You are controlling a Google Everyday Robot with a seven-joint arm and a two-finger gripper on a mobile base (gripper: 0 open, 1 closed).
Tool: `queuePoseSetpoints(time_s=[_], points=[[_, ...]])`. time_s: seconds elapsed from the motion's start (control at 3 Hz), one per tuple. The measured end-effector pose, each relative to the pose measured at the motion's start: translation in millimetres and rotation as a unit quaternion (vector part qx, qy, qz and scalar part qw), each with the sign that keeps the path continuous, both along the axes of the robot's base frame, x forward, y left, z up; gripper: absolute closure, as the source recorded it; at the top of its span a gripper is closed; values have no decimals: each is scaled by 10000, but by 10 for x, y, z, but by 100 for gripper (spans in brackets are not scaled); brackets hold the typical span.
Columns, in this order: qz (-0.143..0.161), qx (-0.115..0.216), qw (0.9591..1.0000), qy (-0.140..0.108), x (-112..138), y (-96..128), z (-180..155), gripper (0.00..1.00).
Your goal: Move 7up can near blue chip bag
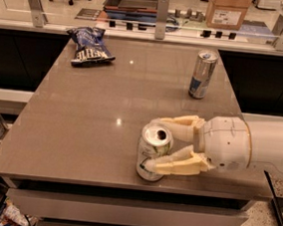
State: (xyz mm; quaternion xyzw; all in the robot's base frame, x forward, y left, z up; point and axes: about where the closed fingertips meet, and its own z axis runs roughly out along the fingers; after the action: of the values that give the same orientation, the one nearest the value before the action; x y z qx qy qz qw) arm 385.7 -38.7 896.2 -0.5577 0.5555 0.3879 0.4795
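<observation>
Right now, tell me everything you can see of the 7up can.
The 7up can is a short, wide metal can, white-silver with green print and a silver top with a dark opening. It stands upright on the brown table, near the front edge and right of centre, far from the blue chip bag at the back left. The gripper reaches in from the right and is closing around it, one cream finger behind the can, the other across its lower front.

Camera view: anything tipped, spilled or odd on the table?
Nothing stands out. The 7up can is upright near the front edge, gripper at it; the slim silver-and-blue can is upright; the blue chip bag lies flat.
</observation>
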Motion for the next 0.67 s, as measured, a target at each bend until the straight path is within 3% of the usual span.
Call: queuePoseSetpoints(time_s=[0.67], points=[[35, -30, 10000, -31, -21, 42, 27, 88]])
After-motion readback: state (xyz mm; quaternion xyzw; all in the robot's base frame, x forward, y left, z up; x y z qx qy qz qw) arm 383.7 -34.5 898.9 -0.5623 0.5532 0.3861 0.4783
